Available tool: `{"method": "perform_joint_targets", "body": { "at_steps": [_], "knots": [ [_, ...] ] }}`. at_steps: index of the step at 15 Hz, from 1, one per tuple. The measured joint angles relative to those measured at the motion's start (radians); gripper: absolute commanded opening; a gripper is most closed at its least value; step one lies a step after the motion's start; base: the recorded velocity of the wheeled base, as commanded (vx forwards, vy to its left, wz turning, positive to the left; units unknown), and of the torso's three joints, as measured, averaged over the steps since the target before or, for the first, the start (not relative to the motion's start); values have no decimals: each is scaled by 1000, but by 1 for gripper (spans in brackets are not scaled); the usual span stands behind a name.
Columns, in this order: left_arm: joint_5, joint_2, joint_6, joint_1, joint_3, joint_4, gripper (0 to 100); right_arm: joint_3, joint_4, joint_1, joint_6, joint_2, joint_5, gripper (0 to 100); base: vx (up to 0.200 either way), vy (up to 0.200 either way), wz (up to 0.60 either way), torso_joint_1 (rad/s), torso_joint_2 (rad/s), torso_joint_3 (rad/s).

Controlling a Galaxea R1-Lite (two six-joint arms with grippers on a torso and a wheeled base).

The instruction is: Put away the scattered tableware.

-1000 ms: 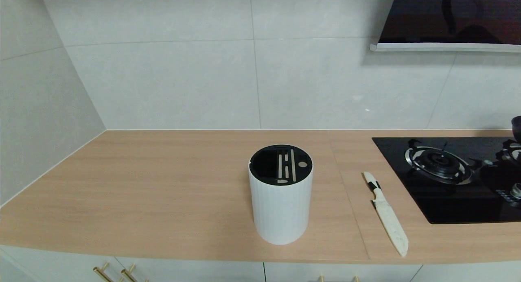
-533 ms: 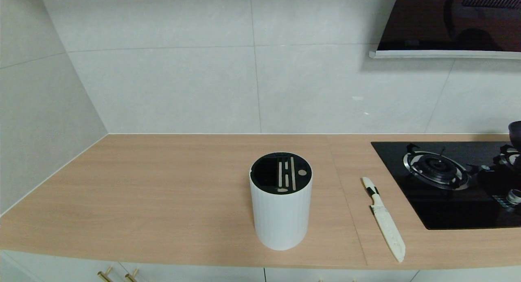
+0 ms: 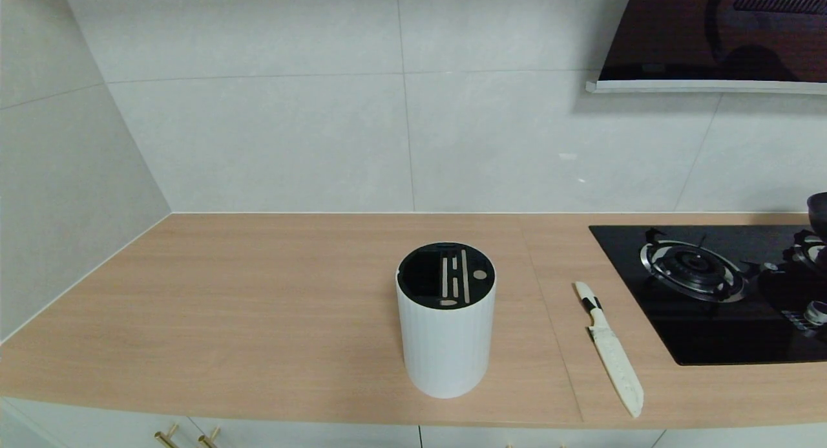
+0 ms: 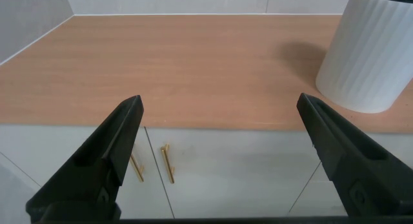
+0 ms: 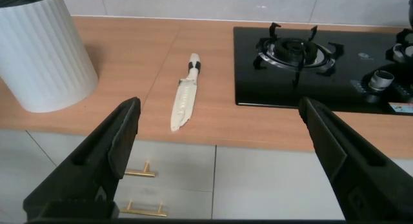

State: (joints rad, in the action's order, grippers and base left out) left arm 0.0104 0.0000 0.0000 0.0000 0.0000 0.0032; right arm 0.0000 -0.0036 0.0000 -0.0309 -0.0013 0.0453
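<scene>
Nearest, the two hands hang before the front edge of the table (image 3: 258, 306), over the cabinet doors. The left hand (image 4: 219, 101) has its fingers spread wide and holds nothing; the right hand (image 5: 219, 102) is the same. I think they are spread like this to be ready for a grasp.

On the table lies one knife (image 3: 608, 346), flat, with its tip toward 5 o'clock near the front edge and its handle toward 11 o'clock. At 9 o'clock from it, apart, stands one white holder (image 3: 446, 319), upright. Its slotted black top is free, so it is probably the place for the knife. At 2 o'clock from the knife, farther back, is one stove (image 3: 711, 293).
</scene>
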Motion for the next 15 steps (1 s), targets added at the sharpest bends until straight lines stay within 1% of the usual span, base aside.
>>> {"method": "perform_joint_targets", "body": {
  "at_steps": [4,7,10,12,15],
  "knots": [
    [0,0,0,0,0,0,100,-22,8,3,10,5,13,100,0,0,0,0,0,0],
    [0,0,0,0,0,0,100,-153,1,42,44,107,30,100,0,0,0,0,0,0],
    [0,0,0,0,0,0,100,-241,-3,107,42,323,36,100,0,0,0,0,0,0],
    [0,0,0,0,0,0,100,-295,-13,140,28,511,37,100,0,0,0,0,0,0],
    [0,0,0,0,0,0,100,-365,-77,168,17,820,38,100,0,0,0,0,0,0]
  ]
}}
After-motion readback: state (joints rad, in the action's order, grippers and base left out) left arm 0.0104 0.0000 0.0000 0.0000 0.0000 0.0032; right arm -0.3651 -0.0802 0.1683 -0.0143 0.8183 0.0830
